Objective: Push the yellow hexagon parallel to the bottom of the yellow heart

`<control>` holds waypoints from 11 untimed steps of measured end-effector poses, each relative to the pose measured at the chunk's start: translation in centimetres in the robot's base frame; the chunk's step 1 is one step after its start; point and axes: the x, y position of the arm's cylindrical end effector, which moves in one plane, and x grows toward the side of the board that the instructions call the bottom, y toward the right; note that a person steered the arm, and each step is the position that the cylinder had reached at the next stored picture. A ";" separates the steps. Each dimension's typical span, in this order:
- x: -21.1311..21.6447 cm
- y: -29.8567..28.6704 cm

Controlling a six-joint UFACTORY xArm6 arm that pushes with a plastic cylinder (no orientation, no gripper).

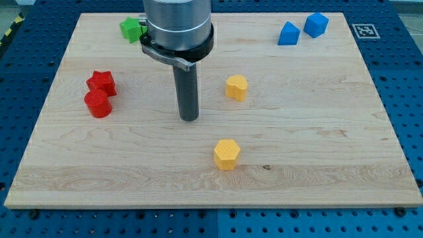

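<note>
The yellow hexagon [227, 154] lies on the wooden board [317, 132], a little below the middle of the view. The yellow heart [236, 86] lies above it, slightly to the right. My tip [190, 119] rests on the board to the left of both yellow blocks. It is up and to the left of the hexagon, down and to the left of the heart, and touches neither.
Two red blocks sit at the view's left, a star-like one [102, 82] above a round one [98, 104]. A green block [132, 29] at the top is partly hidden by the arm. Two blue blocks [288, 34] [316, 24] sit at the top right.
</note>
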 end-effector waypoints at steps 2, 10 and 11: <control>3.3 -1.5; 7.0 6.7; 6.2 8.4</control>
